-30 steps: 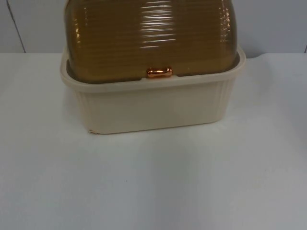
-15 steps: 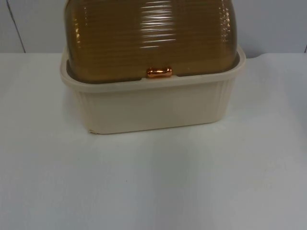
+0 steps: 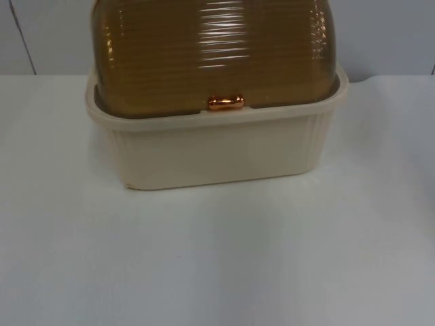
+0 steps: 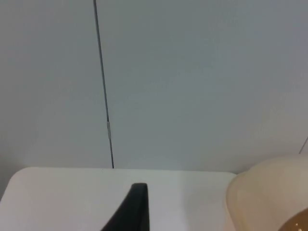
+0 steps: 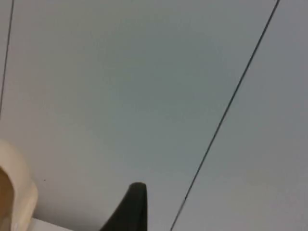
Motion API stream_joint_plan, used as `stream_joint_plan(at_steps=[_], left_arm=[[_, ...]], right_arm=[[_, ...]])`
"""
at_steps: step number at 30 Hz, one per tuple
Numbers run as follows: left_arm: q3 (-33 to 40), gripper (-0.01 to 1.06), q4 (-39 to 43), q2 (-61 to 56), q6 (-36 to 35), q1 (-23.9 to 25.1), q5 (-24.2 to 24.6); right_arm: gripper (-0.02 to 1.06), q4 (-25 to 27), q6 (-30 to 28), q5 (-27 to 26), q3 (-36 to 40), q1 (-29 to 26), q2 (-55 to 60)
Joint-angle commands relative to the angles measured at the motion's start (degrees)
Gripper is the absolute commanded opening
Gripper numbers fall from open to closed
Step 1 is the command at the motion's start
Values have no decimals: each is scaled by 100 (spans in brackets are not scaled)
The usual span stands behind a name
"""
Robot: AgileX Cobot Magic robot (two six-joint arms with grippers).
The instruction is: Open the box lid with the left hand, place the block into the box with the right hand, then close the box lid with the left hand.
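A cream ribbed box (image 3: 217,153) stands at the back middle of the table. Its amber see-through ribbed lid (image 3: 214,54) is down, with a copper handle (image 3: 225,102) at its front edge. My left gripper (image 4: 137,207) hovers off the box's left side and faces the partition wall, with a rounded corner of the box (image 4: 260,192) beside it. My right gripper (image 5: 134,207) is off the box's right side, raised and also facing the wall, with a piece of the box's rim (image 5: 17,192) nearby. My left arm waits while my right arm moves.
The white table top (image 3: 217,258) stretches in front of the box and to both sides. The grey partition wall (image 3: 387,34) rises right behind the box, with thin dark seams (image 4: 103,96) running through it.
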Motion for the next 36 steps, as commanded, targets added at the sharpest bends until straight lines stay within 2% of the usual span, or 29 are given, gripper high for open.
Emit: stream_joint_plan(at_steps=[1,3,4,5,7,9,10,12,22,24,26,29,31,32,36], left_arm=[[12,105,-84,-10,-35,-29,12],[12,105,-84,-10,-35,-29,74],[12,105,-84,-10,-35,-29,136],[12,105,-84,-10,-35,-29,136],[12,105,-62,-10,-35,-29,279],[12,105,-61,-10,-35,-29,327],[12,105,-61,-10,-35,-29,327],[12,105,-81,-10,-35,-29,322],[12,105,-150,-10,-35,-29,405],[12,105,-234,-10,-35,-29,405],[12,105,-248,-10,-35,-29,405],[12,105,-248,-10,-35,-29,405],[12,105,-248,-10,-35,-29,405],[12,105,-248,-10,-35,-29,405],[12,105,-249,-10,-35,-29,433]], right_arm=[[93,-44,-1963,227,-14,-9,-16],[93,-44,201,271,-14,-20,23],[93,-44,987,74,-14,-20,75],[93,-44,987,74,-14,-20,75],[93,-44,2211,-511,-14,-20,198],[93,-44,2882,-756,-14,-20,207],[93,-44,2882,-756,-14,-20,207],[93,-44,3334,-783,-14,-20,85],[93,-44,3469,-652,-14,-20,-877],[93,-44,3721,-399,-3,-20,-1043],[93,-227,3721,-200,7,-20,-1054],[93,-911,3721,182,7,-20,-914],[93,-1761,3884,208,24,-20,-699],[93,-1761,3884,208,24,-20,-699],[93,-4473,4593,797,65,-20,-304]])
